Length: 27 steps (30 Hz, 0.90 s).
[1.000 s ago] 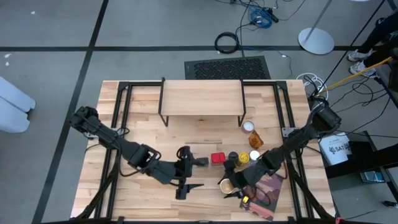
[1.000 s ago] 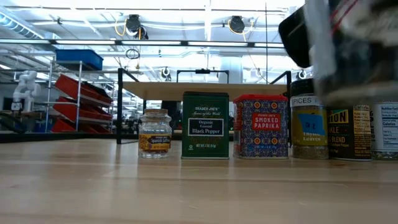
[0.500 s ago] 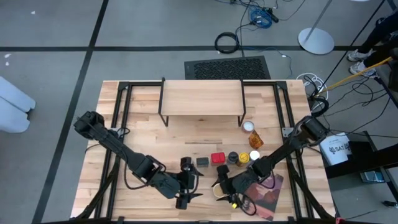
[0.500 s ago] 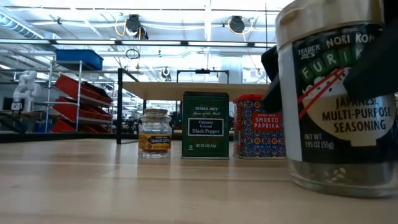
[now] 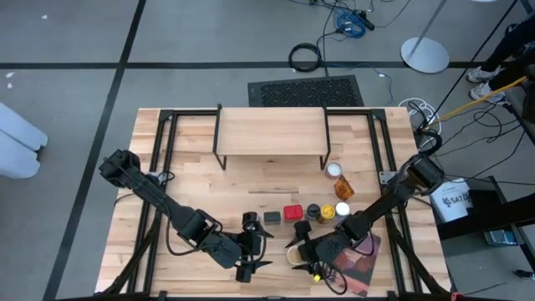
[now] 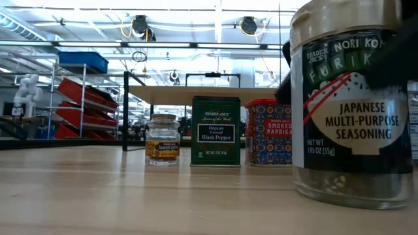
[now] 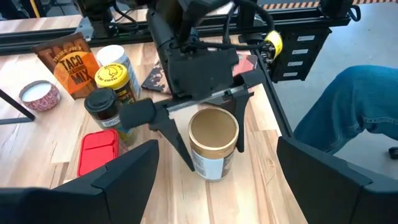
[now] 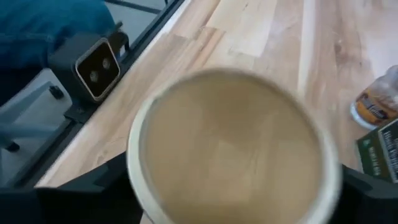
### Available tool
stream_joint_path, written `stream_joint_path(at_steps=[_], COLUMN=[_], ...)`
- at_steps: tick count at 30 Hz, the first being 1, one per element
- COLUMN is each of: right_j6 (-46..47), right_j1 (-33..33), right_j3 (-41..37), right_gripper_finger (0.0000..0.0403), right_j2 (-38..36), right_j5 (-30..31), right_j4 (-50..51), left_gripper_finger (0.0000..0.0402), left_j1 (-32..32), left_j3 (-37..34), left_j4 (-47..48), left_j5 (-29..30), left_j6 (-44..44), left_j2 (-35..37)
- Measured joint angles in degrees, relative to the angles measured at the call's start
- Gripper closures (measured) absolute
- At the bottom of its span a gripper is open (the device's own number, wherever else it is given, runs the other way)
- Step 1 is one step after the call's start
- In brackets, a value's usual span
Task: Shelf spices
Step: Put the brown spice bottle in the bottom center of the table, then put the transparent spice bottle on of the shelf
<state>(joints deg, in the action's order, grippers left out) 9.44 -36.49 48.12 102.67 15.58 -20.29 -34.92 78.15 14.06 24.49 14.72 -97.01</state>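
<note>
A tan-topped glass seasoning jar [image 5: 299, 248] [image 6: 353, 104] stands near the table's near edge, and my right gripper [image 5: 301, 250] is shut on it. My left gripper [image 5: 257, 249] is open just to the jar's left, facing it and touching nothing. The other spices stand in a row on the table: a small saffron jar [image 6: 162, 139], a green pepper tin [image 5: 272, 217], a red paprika tin [image 5: 292, 212], and several jars and a packet [image 5: 343, 190] to the right. The shelf [image 5: 272, 134] stands on its black legs at the far side. My right gripper pinches the seasoning jar's glass body just below the tan lid [image 7: 213, 127], one dark finger [image 7: 179, 138] on each side. The gripper comes from the table's right, slanting down. The jar is upright with its base [image 6: 353, 196] at the tabletop.
A reddish picture-covered book [image 5: 361, 255] lies under the right arm near the table's right near corner. The low camera [image 8: 93, 62] sits at the near edge, close to the jar. A person's blue trouser leg [image 7: 348, 106] shows beyond the near edge.
My right gripper carried the seasoning jar slightly left, lowering it from the air to the tabletop. My left gripper moved toward the near edge and stayed open.
</note>
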Motion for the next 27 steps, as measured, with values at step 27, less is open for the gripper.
stream_joint_path(at_steps=[27], right_j6=[35.9], right_j1=[2.0], right_j3=[15.4], right_gripper_finger=[0.0062], right_j2=[-41.3], right_j5=[28.4], right_j4=[73.9], left_gripper_finger=[0.0066], left_j1=[8.1], left_j3=[9.2], left_j4=[20.9], left_j5=[-5.1], left_j6=[-10.5], left_j2=[2.5])
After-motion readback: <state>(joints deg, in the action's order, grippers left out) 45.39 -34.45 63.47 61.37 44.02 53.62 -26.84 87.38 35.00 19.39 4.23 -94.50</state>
